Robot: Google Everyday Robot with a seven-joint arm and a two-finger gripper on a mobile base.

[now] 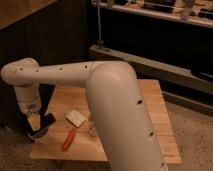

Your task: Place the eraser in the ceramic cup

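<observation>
My gripper (38, 123) hangs from the white arm over the front left corner of the wooden table (150, 115). Right under it sits the ceramic cup (38, 135), small, pale-rimmed and dark inside. A dark piece (49, 120) shows at the gripper's right side; I cannot tell whether it is part of the gripper or a held thing. A white flat block (76, 118), which may be the eraser, lies on the table to the right of the gripper, apart from it.
An orange-red pen-like thing (68, 140) lies near the table's front edge, and a small pale object (92, 131) lies beside the arm. The big white arm link (120, 110) hides the table's middle. A dark shelf unit (150, 55) stands behind.
</observation>
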